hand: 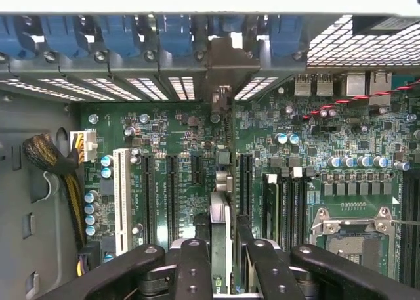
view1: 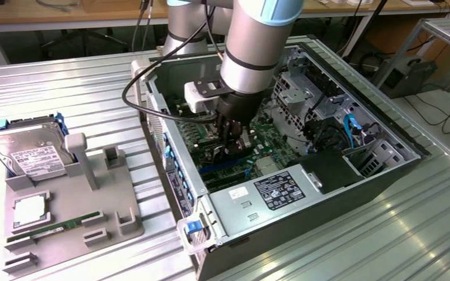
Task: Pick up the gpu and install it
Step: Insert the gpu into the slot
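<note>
My gripper (view1: 231, 136) reaches down into the open computer case (view1: 389, 170), low over the green motherboard (hand: 328, 136). In the wrist view the gripper (hand: 223, 257) is shut on the gpu (hand: 220, 214), which I see edge-on as a thin upright card between the two black fingers (hand: 190, 264). The card runs between two long black expansion slots (hand: 172, 195) toward the case's rear wall. Its silver end bracket (hand: 220, 73) stands at the row of rear slot openings. Whether the card's edge sits in a slot is hidden.
A grey holder tray (view1: 119, 205) lies at the exterior view's left, with a hard drive (view1: 26, 149) and a narrow green memory stick (view1: 53, 225) on it. Inside the case are the power supply (view1: 276, 190), drive cages (view1: 311, 88), a yellow-black cable bundle (hand: 56, 162) and the CPU socket (hand: 348, 237).
</note>
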Controlling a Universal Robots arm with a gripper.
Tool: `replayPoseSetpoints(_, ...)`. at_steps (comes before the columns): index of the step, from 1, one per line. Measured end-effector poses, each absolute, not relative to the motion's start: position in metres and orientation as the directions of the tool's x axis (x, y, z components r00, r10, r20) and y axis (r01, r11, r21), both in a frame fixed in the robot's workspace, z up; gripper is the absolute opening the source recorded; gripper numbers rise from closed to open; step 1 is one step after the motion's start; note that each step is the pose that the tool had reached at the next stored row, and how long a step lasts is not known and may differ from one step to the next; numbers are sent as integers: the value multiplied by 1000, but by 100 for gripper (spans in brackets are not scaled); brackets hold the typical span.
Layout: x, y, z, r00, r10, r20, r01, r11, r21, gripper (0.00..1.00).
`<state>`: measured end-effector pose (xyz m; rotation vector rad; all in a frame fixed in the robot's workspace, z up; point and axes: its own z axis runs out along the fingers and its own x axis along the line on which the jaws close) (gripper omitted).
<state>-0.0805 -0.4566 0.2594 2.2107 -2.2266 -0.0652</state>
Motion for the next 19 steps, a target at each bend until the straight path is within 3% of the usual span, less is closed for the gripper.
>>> replayPoseSetpoints(19,-78,-455,262,-14,-1000,-27,-999,12,48,26)
